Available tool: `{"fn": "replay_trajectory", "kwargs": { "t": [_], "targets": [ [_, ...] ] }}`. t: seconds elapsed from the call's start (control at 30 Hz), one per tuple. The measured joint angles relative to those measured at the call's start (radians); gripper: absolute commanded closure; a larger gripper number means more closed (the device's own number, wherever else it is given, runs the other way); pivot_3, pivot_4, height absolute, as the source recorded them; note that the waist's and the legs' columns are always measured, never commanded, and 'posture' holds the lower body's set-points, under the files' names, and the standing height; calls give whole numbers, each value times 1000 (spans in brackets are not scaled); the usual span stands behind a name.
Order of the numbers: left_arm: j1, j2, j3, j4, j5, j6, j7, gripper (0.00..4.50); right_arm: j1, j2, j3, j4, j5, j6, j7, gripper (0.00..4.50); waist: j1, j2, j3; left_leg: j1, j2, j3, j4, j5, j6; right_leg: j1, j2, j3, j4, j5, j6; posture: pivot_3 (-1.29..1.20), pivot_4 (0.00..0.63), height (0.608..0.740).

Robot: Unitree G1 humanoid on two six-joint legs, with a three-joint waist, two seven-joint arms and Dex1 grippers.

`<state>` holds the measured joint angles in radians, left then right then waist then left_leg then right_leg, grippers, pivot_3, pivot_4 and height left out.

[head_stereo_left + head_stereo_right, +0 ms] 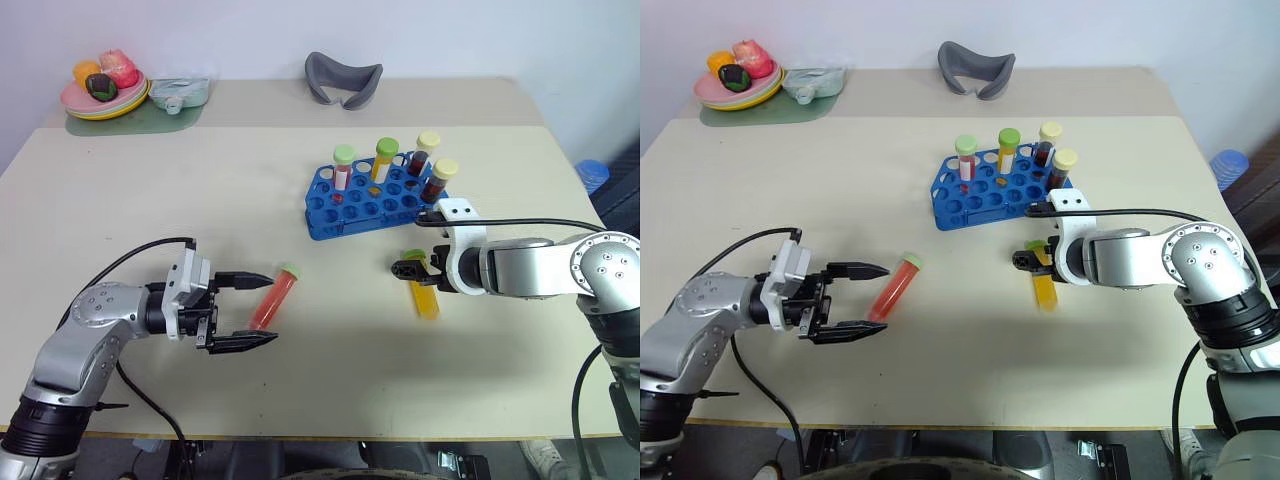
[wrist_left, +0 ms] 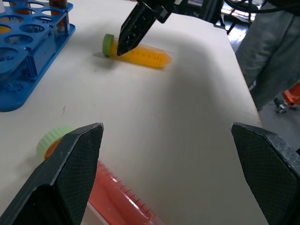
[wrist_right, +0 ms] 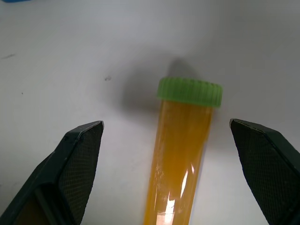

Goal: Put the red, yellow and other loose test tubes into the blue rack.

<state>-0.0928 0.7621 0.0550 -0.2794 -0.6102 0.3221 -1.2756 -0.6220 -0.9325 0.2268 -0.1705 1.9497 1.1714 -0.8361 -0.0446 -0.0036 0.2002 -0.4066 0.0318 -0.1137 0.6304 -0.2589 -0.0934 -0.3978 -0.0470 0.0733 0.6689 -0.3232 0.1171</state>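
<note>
Two tubes lie loose on the surface (image 1: 150,200) below the blue rack (image 1: 372,200), which stands right of centre in the head view with four tubes upright in it. The yellow tube (image 1: 424,292) is straddled by the right claw (image 1: 412,267), spread wide and empty; the red-orange tube (image 1: 272,300) sits between the released fingers of the left claw (image 1: 245,310). The yellow tube is probably best clamped mid-body, squarely across its width, so it does not roll away.

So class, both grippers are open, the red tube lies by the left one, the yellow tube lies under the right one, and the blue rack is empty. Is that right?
Not quite: the blue rack is not empty. The left eye view shows four capped tubes standing in it. The rest holds: left gripper and right gripper are open, with the red tube and yellow tube lying on the table.
</note>
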Motion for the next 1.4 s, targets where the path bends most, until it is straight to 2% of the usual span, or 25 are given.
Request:
{"fn": "replay_trajectory", "kwargs": {
  "t": [0.1, 0.27, 0.3, 0.67, 0.8, 0.93, 0.97, 1.1, 1.23, 1.4],
  "targets": [
    [0, 0, 1, 0, 0, 0, 0, 30, 7, 0, 4, 1, 0, -1, 0, 901, 0, 0, 0, 0, 0, 0, 0, 0, 0, 0, 0, 0, 0, 0, 0, 0, 150, 740],
    [1, 3, 2, -1, -1, 0, 2, 30, 20, 1, 23, 21, -3, -6, -2, 3517, -1, 0, 0, 0, 0, 0, 0, 0, 0, 0, 0, 0, 0, 0, 0, 0, 150, 740],
    [1, 3, 3, -2, -1, 0, 3, 30, 21, 2, 23, 21, -5, -7, 1, 3734, -1, 0, 0, 0, 0, 0, 0, 0, 0, 0, 0, 0, 0, 0, 0, 0, 150, 740],
    [18, 19, 21, -27, -12, 4, 18, 30, 29, 41, 2, 3, -86, -31, 74, 3740, -5, -1, -1, 1, 1, 0, 0, 0, 0, 0, 1, 0, 0, 1, -1, 0, 150, 740],
    [19, 19, 23, -30, -12, 5, 21, 30, 40, 154, -131, -87, -109, -159, 219, 3740, 0, 0, 0, 0, 1, 0, 0, 0, 0, -1, 1, 0, 1, 1, -1, 0, 150, 740],
    [18, 19, 23, -30, -12, 11, 25, 30, 39, 212, -240, -185, -251, -270, 408, 3740, 5, 0, 0, 0, 1, 0, 0, 0, 0, 0, 0, -1, -1, 1, -1, 0, 150, 740],
    [13, 18, 22, -28, -12, 14, 26, 30, 60, 226, -251, -213, -362, -334, 509, 3740, 5, 0, 0, 0, 0, 0, 0, 0, 0, 0, 0, -1, -1, 1, -1, 0, 150, 740],
    [-16, 17, 22, -25, -12, 17, 33, 30, 147, 306, -254, -217, -749, -575, 763, 3740, 2, 0, 0, 0, 0, 0, 0, 0, 0, 0, 1, -1, 0, 1, -1, 0, 150, 740],
    [-32, 16, 22, -19, -12, 20, 35, 30, 167, 422, -224, -124, -1047, -794, 894, 3740, -10, 0, 0, 1, 1, 0, 0, 0, 0, -1, 1, -1, 2, 1, -1, 0, 150, 740],
    [-30, 10, 23, -18, -15, 32, 44, 30, 162, 569, -170, 116, -1374, -1114, 1045, 3740, -19, 0, 0, 1, 0, 0, 0, 1, -1, 0, 1, -1, 3, 1, -1, 0, 150, 740]
  ]
}}
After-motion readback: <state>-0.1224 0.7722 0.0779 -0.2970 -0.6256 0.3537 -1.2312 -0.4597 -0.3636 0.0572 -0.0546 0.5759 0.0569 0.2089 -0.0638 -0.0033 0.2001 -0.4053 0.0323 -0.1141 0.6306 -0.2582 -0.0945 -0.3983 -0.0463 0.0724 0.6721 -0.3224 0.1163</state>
